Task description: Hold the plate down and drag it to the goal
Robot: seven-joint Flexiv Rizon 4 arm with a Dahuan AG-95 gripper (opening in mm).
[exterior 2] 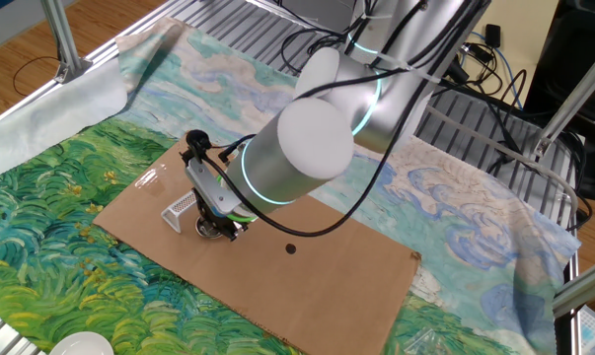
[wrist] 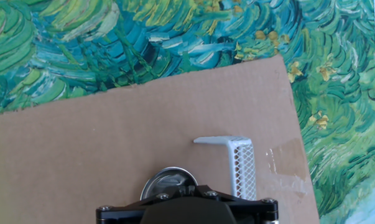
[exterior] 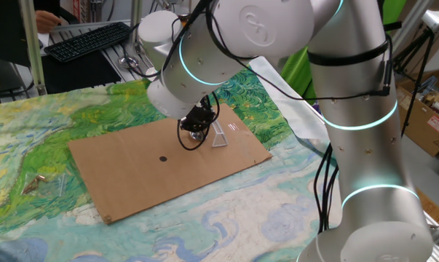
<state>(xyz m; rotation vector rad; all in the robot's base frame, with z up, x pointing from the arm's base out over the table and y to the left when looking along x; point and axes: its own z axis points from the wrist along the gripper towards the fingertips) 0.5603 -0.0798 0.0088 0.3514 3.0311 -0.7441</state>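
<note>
The arm stands still: the gripper [exterior 2: 216,225] presses down on the plate [wrist: 168,183] lying on the cardboard [wrist: 112,149], jaws hidden so their opening cannot be told, and the goal [wrist: 237,162] waits just beside at two o'clock, calling for a short steady slide.

A white robot arm reaches down over a brown cardboard sheet [exterior: 168,164] lying on a bench [exterior: 30,145] draped in a green and blue painted cloth. Its black tool [exterior: 196,129] is at a round metal plate on the cardboard. Just right of the tool stands the whitish triangular goal [exterior: 220,136]. A small black dot [exterior: 163,158] lies left of the tool, nearer the camera.
</note>
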